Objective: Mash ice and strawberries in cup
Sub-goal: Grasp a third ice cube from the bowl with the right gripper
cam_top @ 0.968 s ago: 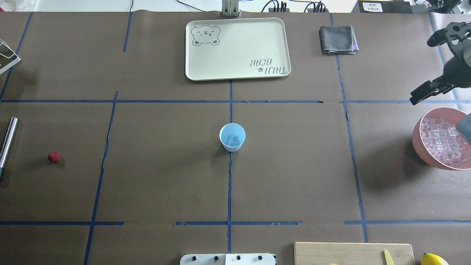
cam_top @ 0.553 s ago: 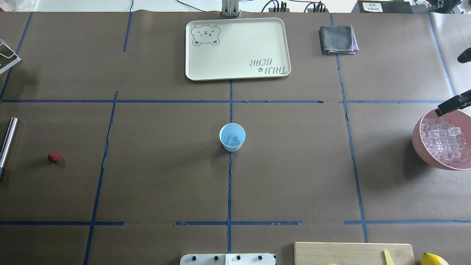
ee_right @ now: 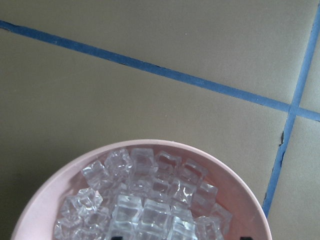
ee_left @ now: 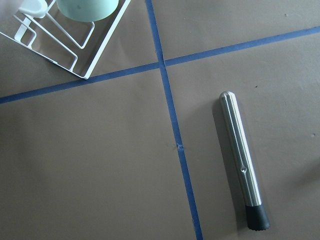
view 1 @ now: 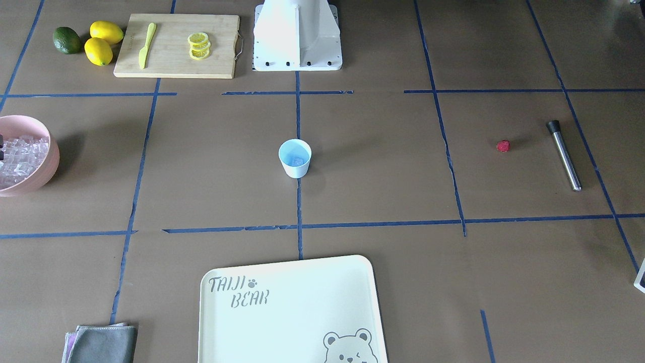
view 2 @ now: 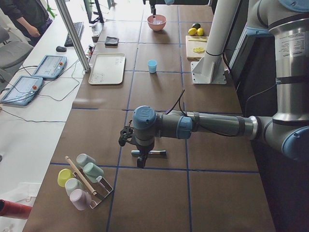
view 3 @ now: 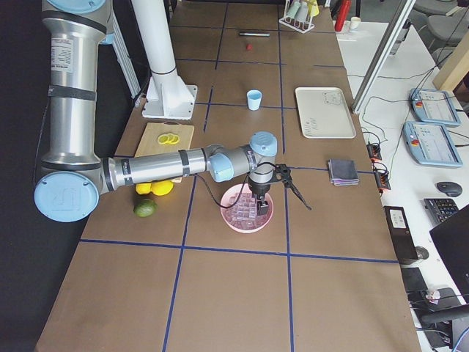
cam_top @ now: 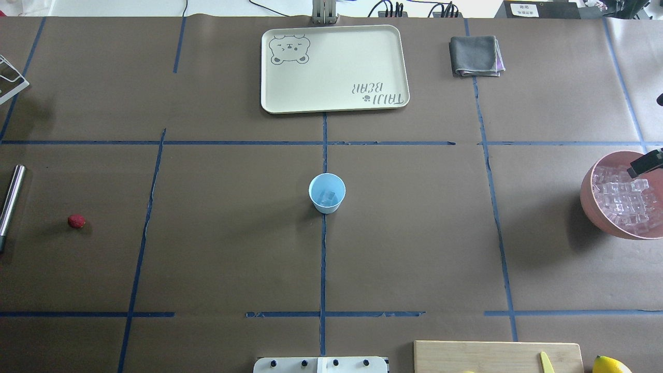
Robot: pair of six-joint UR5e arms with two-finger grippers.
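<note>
Left pincer (view 2: 140, 159), whose state I cannot tell, hangs above the black-tipped steel muddler rod (ee_left: 241, 165), whose long axis points away from the robot. Near the rod the small red strawberry (cam_top: 76, 221) lies on open table (cam_top: 233, 248), closest to the left arm and well left of the light-blue plastic cup (cam_top: 327, 193), which holds a clear ice cube (cam_top: 327, 197). Right pincer (view 3: 272, 196), spread, hovers over the pink bowl (cam_top: 588, 197) of ice.

The brown, blue-taped table (cam_top: 233, 233) bears the cup (cam_top: 327, 193), with a tray (cam_top: 334, 67) beyond it, the strawberry (cam_top: 76, 221) and a metal rod (cam_top: 11, 199) well left, a pink bowl (cam_top: 588, 199) well right.
</note>
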